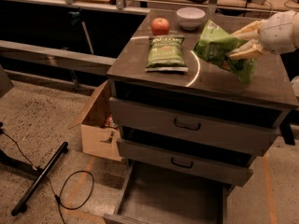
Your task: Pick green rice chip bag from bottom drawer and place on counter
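The green rice chip bag [219,50] is bright glossy green and hangs tilted in the air just above the right half of the counter [205,80]. My gripper [239,43] comes in from the right edge and is opening at the bag's right side. The bottom drawer [173,199] is pulled open at the bottom of the view, with a bare grey floor.
A duller olive-green bag [166,53] lies flat on the counter's middle. A red apple [160,26] and a white bowl [190,17] sit at the back. Two drawer fronts [187,125] face me. A cardboard box [99,125] and cables [70,195] lie at left.
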`<state>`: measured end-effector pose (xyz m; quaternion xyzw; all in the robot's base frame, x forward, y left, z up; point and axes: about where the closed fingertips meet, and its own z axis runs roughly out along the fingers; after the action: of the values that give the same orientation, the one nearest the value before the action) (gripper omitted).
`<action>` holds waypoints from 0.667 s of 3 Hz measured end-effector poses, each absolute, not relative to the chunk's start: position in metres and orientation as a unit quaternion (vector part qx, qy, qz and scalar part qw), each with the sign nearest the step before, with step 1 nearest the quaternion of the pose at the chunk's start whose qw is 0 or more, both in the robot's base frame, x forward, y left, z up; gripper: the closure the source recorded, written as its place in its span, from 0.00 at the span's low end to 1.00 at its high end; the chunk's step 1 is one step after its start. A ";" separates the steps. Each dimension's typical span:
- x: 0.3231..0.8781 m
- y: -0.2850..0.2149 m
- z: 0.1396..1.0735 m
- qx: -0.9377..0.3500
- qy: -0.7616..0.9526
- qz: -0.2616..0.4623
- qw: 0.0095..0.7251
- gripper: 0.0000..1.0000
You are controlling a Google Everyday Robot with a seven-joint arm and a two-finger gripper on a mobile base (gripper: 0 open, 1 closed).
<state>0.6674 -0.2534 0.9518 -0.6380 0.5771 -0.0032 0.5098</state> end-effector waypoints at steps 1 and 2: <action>0.686 -0.249 0.939 -0.628 0.586 -0.026 0.511 0.39; 0.697 -0.245 0.922 -0.621 0.598 -0.042 0.504 0.16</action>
<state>0.6971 -0.2448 0.9223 -0.6214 0.5981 -0.0422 0.5044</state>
